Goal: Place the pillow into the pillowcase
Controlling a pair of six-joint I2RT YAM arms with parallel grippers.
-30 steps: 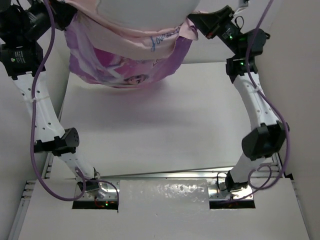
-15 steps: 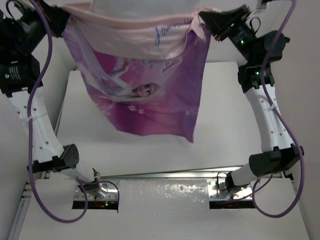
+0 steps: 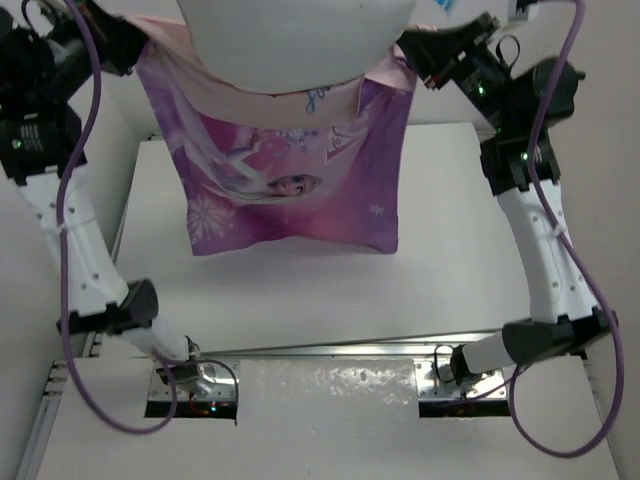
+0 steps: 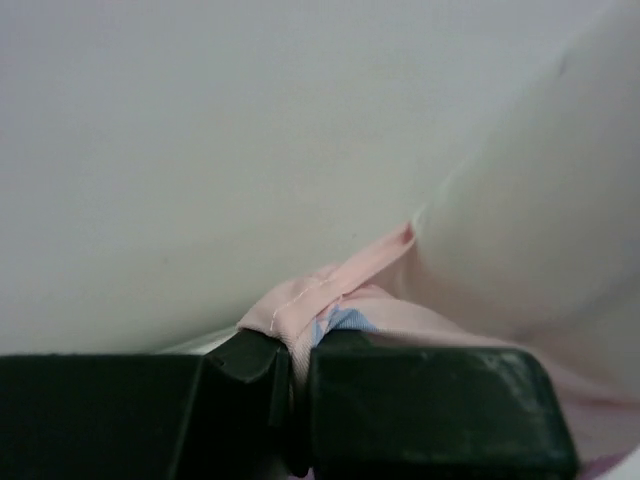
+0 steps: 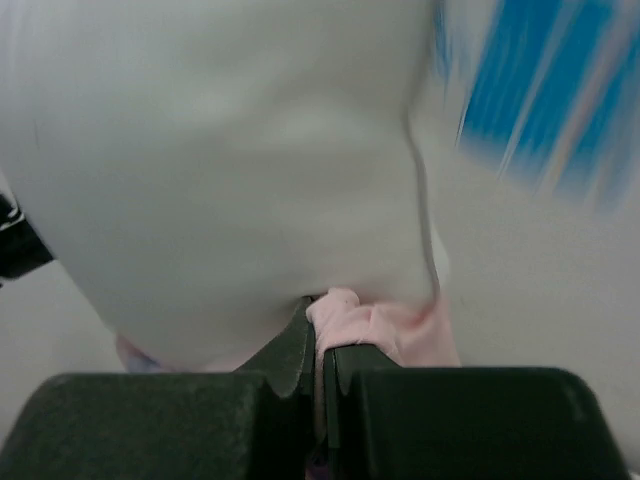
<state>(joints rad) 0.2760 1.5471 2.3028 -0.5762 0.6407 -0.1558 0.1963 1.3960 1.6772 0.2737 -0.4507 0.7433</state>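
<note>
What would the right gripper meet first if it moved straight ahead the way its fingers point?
Most likely the pillow: its white bulk fills the view just beyond the edge of the pillowcase that the right gripper pinches; depth is unclear.

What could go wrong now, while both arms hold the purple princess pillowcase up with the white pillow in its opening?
1. The left gripper and the right gripper each pinch only a small fold of the pink hem; the thin purple fabric pillowcase could slip free.
2. The large plump white pillow bulges above the opening while the case below hangs flat; it may tip out instead of sliding down.
</note>
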